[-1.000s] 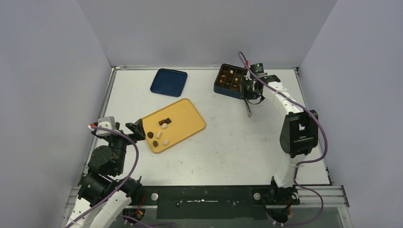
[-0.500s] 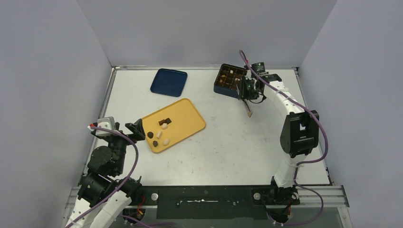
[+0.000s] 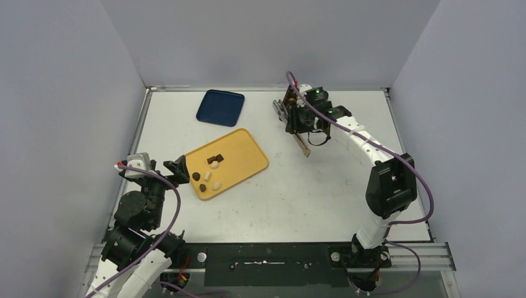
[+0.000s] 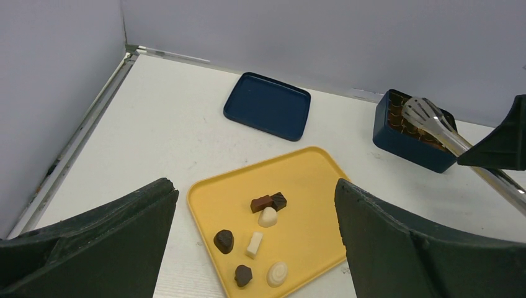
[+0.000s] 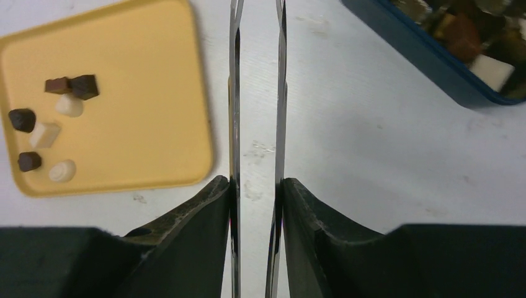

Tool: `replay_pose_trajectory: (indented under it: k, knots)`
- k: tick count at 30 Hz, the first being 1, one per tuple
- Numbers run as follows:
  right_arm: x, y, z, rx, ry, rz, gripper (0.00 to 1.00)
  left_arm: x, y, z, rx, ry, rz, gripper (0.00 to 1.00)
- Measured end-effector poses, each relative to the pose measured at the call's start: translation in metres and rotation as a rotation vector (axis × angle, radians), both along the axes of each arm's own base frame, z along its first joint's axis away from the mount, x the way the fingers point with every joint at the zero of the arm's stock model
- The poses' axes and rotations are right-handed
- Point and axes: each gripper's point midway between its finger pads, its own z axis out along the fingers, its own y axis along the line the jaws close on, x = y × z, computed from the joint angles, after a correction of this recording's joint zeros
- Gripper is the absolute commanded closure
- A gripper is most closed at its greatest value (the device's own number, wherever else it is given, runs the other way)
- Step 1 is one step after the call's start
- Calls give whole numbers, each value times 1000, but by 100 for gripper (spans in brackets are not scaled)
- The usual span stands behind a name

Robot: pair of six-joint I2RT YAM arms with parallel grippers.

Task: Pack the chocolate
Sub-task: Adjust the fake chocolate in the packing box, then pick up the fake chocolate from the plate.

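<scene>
Several pieces of chocolate [image 3: 208, 171] [image 4: 254, 243] [image 5: 44, 133], dark, brown and white, lie on the yellow tray [image 3: 248, 151] [image 4: 310, 186]. More pieces fill cells of the dark blue gridded box [image 4: 409, 141] [image 5: 434, 59], which the right arm mostly covers in the top view. My right gripper [image 3: 301, 118] [image 5: 255, 183] is shut on metal tongs [image 3: 303, 147] [image 4: 428, 115] [image 5: 236, 93], whose two blades stand slightly apart, with nothing between them where they show. The tongs' spoon ends hang just left of the box. My left gripper [image 3: 180, 169] [image 4: 254, 186] is open and empty at the tray's near left end.
A flat dark blue lid [image 3: 220, 107] [image 4: 268, 105] lies at the back left of the white table. Grey walls close in the left, back and right sides. The right arm's purple cable loops above the box.
The right arm has swung left from the box's right side to over the box, carrying the tongs. The tongs' blades have spread a little. The left arm is still.
</scene>
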Motion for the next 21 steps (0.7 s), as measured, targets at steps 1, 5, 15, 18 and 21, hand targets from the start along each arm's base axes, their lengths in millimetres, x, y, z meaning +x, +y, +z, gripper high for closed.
replay_pose_trajectory:
  k: [1, 5, 15, 18, 21]
  knots:
    - [-3, 15, 3, 3, -20, 30, 65, 0, 0, 0, -1, 0, 0, 3]
    - [-26, 69, 0, 1, -42, 152, 63, -2, 2, 3, -7, -12, 2, 3]
    - [-79, 163, -40, -74, -20, 420, 60, -5, 6, 5, -15, -25, 21, 3]
    - [-90, 171, -50, -88, 1, 461, 60, -7, 9, 7, -22, -38, 27, 3]
    - [-93, 178, -57, -103, 15, 485, 59, -10, 11, 10, -31, -53, 32, 3]
